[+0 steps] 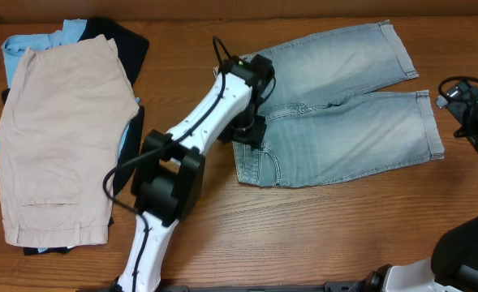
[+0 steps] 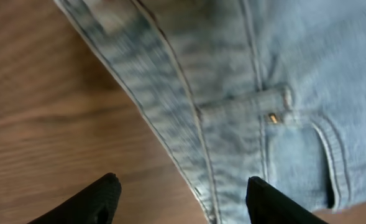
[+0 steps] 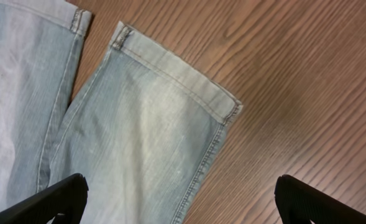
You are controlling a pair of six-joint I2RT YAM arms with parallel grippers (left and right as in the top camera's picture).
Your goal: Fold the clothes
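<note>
Far left on the desk [image 1: 320, 235] lies one pile of clothes. Beige shorts [image 1: 56, 138] are spread on top. A sky-blue garment [image 1: 27, 39] shows at the pile's upper left corner and a black garment [image 1: 129, 45] along its upper right edge. That makes three garments that can be counted there.

The left arm [image 1: 202, 118], white with black joints, reaches from the near edge up and rightward. It ends over the waistband end of the denim shorts [image 1: 344, 105]. In the left wrist view, the left fingers [image 2: 92, 202] stand apart, one tip over bare wood and the other over denim. The waistband edge runs between them, flat and not pinched. One belt loop [image 2: 245, 102], one brass rivet [image 2: 273, 117] and one curved pocket mouth [image 2: 329, 168] show there, all somewhat blurred.

The single pair of denim shorts lies flat right of centre, well apart from the pile. Its waistband is to the left and its two legs point right, the farther one angled up toward the far edge.

The right wrist view shows both cuffed hems [image 3: 170, 71] side by side with a narrow gap between them. The right fingers [image 3: 52, 199] are spread as wide as they go above the nearer leg and the wood, holding nothing.
</note>
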